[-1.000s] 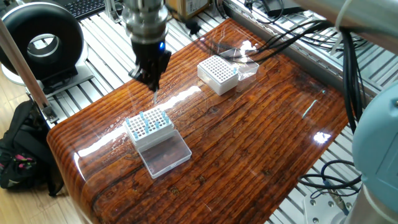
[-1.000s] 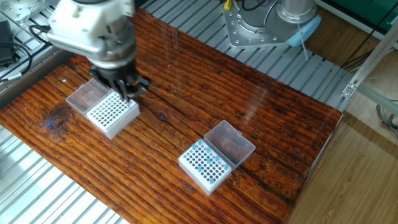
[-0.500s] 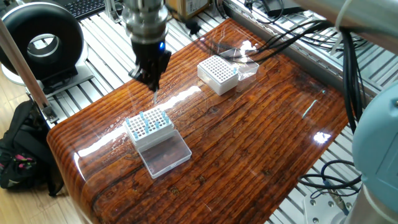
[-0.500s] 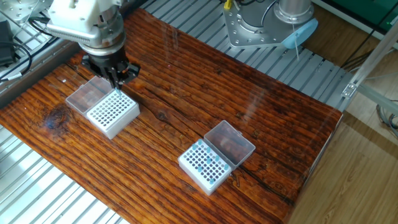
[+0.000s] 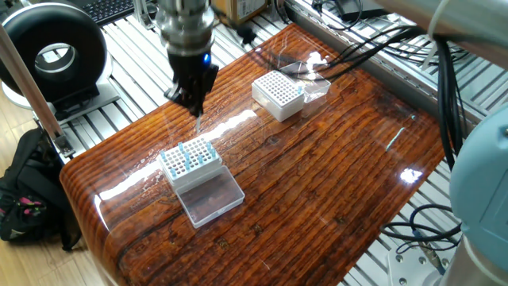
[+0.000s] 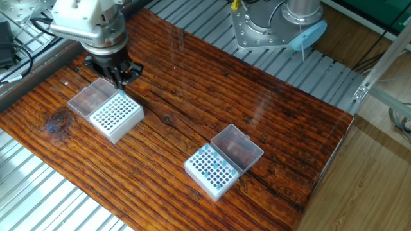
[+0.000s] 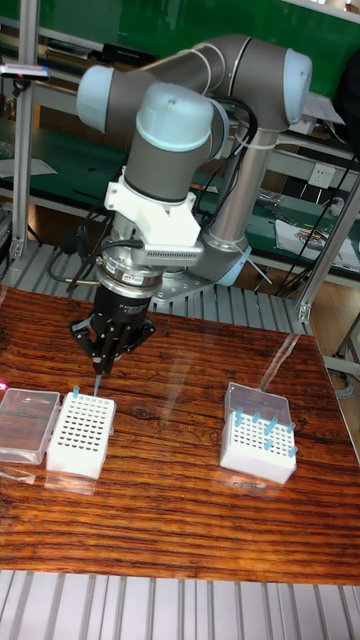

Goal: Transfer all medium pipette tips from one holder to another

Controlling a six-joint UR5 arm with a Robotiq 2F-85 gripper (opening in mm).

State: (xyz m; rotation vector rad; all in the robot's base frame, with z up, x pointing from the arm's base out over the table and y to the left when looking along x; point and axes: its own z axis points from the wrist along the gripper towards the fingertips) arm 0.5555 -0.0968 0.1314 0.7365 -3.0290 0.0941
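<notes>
Desk (image 6: 270, 109): dark striped wood, glossy, on a slatted metal frame.

Item 1, source rack (image 6: 192, 168): white block, lid open behind it. We count most of the tips (image 6: 212, 163) seated here, well apart from the other rack.

Item 2, target rack (image 6: 115, 115): white grid, clear lid (image 6: 88, 99) lying beside it. In the tall view we see one blue tip (image 7: 75, 390) standing at its far left corner; the other holes look empty.

Item 3, pincer (image 6: 120, 82): jaws drawn together. We judge them clamped on a held tip, though it is too thin to be sure of.

Change noted: a second ago the pincer hung over the target rack's grid. Half a second ago it had drawn back to the rack's far corner by the lid, and it is still moving.

One fixed view seems to place it nearer the source rack; we cannot square that and go by the other two.

Reading: we take this as lining up over a corner hole before seating a tip. The transfer looks barely begun, with nearly all tips yet to cross.
</notes>
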